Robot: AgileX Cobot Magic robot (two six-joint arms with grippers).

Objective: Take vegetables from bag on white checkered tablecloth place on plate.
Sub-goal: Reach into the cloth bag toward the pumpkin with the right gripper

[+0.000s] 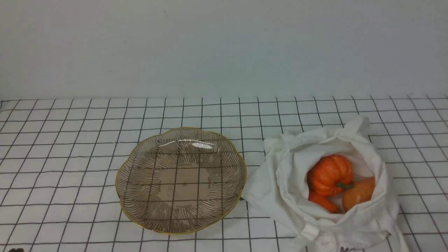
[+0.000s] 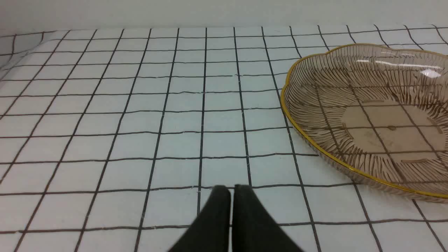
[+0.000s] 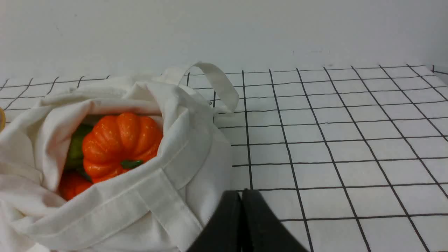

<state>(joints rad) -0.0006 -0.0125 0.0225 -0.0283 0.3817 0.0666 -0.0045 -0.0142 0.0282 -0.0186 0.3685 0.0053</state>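
We see a shallow, see-through brownish glass plate [image 1: 182, 178] with a scalloped gold rim lying flat on the white tablecloth [image 1: 70, 147] with its grid of thin black lines. Just to the right of the plate, its edge touching the rim, sits a soft white cloth bag [image 1: 280, 182] with its mouth open and 1 loop handle standing up on the side away from the plate.

The vegetables lie inside the bag: a ribbed orange pumpkin [image 1: 329, 173] with a green stem, a slim orange carrot [image 1: 323, 203] under it, and a smooth orange-tan piece [image 1: 358, 197] on the side farthest from the plate. The right wrist view also shows something green [image 3: 75, 147] behind the pumpkin; we cannot tell what it is.

The left gripper [image 2: 231, 190] hangs over bare cloth left of the plate, its 2 black fingers pressed together and holding nothing. The right gripper [image 3: 240, 194] is likewise closed and empty, just beside the bag on the side away from the plate.
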